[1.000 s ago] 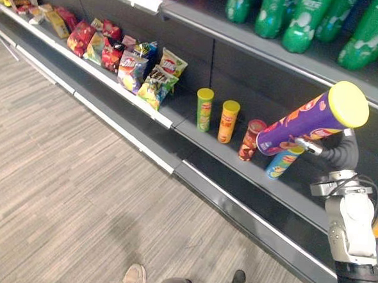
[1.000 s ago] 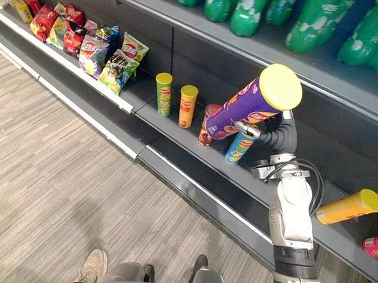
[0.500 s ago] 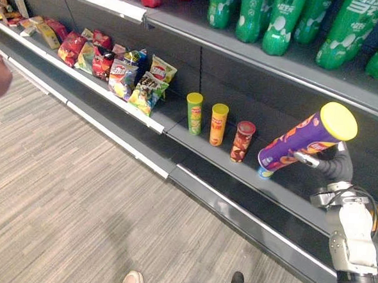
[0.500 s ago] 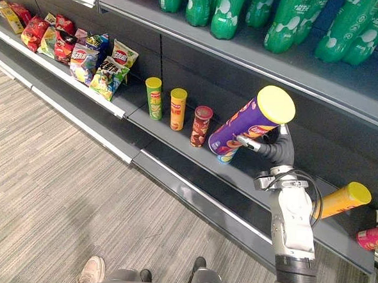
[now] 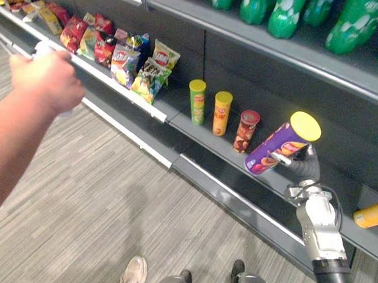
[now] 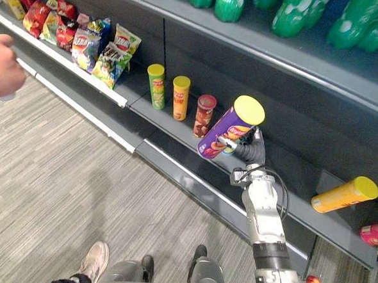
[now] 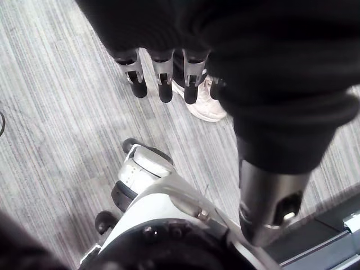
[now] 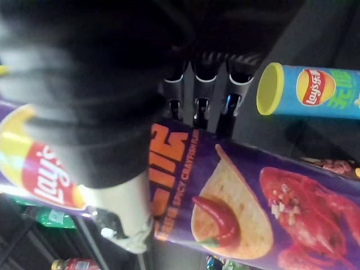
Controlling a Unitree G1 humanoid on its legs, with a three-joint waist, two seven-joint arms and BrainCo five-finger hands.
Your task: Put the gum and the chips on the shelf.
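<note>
Gripping purple can (image 6: 231, 128), right robot hand (image 6: 248, 151) faces shelf (image 6: 170, 127).

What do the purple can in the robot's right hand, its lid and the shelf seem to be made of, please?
The purple can, gripped in the right hand: probably cardboard under a glossy printed wrap, going by the slight sheen over the print. Its yellow lid: likely smooth plastic, plain and evenly coloured. The shelf: looks like painted metal, dark grey and matte, with thin straight edges.
</note>
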